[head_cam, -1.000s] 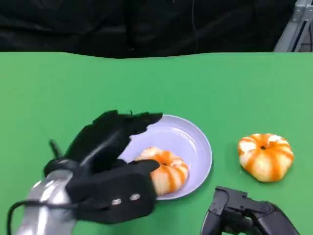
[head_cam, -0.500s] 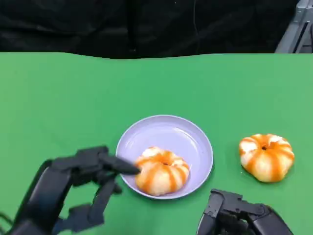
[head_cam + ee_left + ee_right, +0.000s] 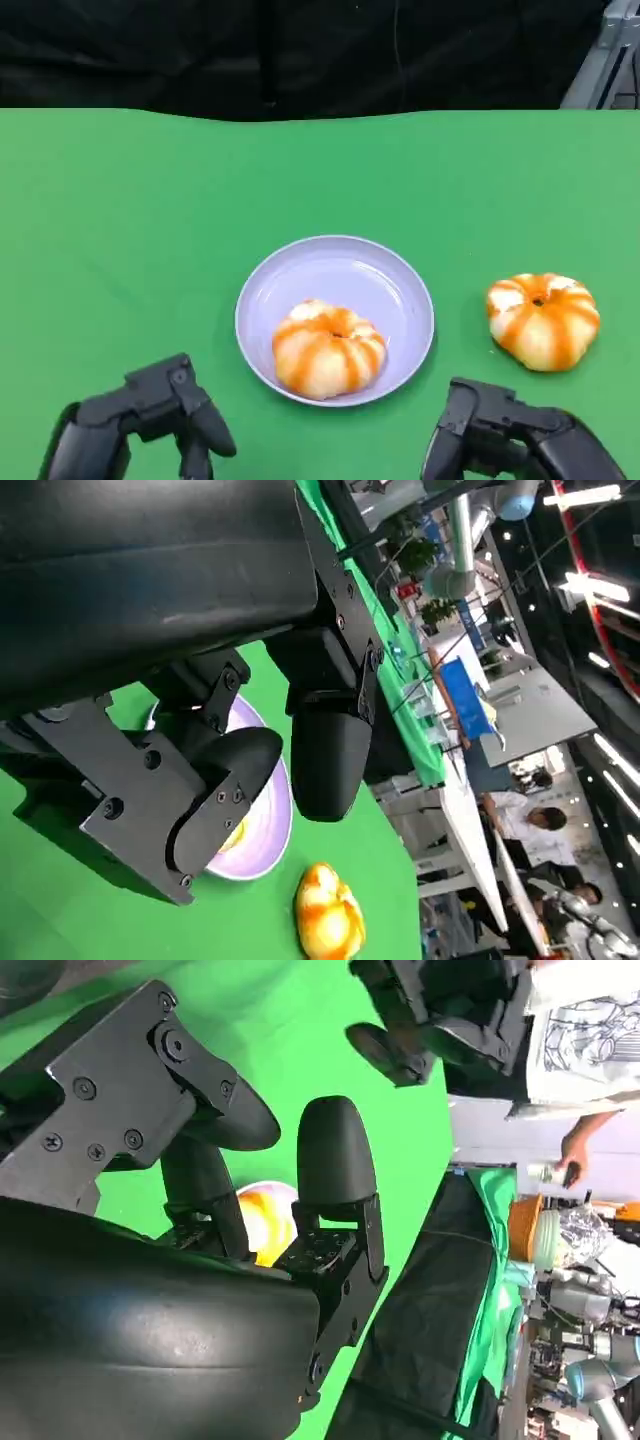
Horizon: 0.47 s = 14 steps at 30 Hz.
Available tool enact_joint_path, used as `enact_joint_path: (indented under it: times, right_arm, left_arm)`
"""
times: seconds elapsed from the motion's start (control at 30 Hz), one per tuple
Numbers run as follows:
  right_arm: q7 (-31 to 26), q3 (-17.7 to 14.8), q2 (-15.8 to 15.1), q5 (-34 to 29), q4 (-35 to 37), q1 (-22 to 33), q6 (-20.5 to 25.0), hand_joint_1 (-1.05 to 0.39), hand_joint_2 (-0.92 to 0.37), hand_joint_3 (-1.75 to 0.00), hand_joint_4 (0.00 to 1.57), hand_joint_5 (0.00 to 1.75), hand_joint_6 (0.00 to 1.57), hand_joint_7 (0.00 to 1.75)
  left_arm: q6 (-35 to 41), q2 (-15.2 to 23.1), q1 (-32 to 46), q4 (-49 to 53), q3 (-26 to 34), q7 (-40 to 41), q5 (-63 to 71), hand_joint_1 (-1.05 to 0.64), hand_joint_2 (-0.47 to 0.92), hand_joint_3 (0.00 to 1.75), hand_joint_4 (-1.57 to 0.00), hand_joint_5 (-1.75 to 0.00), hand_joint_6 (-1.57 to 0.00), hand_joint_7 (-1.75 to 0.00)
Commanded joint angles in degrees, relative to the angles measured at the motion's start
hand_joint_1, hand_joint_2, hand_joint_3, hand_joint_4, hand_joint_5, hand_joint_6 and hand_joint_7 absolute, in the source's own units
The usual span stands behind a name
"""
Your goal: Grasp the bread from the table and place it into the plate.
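Fingers on the left hand (image 3: 150, 425) are closed and hold nothing; it sits at the near left edge of the green table (image 3: 120, 220), off the plate. Right hand (image 3: 505, 440) at the near right edge: fingers nearly closed, nothing in them. Lavender plate (image 3: 335, 265) sits mid-table between the hands, slightly farther out. One orange-striped bread (image 3: 328, 348) lies in the plate's near half. Second striped bread (image 3: 542, 320) is on the table right of the plate, apart from it, just beyond the right hand.
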Motion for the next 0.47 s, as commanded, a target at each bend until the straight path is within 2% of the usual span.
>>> enact_joint_path:
  times: [0.03,0.47]
  right_arm:
    - [0.6,-1.0,-0.7,1.1,0.2,0.0,-0.4,-0.06,-0.34,-1.34,0.70,1.66,0.70,1.45]
    - [0.7,-1.0,-0.5,1.1,0.9,0.3,-1.1,-0.05,-0.35,-1.33,0.69,1.67,0.69,1.47]
  left_arm:
    - [-2.1,0.1,0.4,1.5,-0.2,0.7,-0.8,-0.06,0.30,1.57,-0.91,-1.75,-0.82,-1.60]
    - [-1.9,-0.4,-0.3,3.0,-0.3,1.9,-0.8,-0.07,0.27,1.56,-0.91,-1.73,-0.84,-1.58]
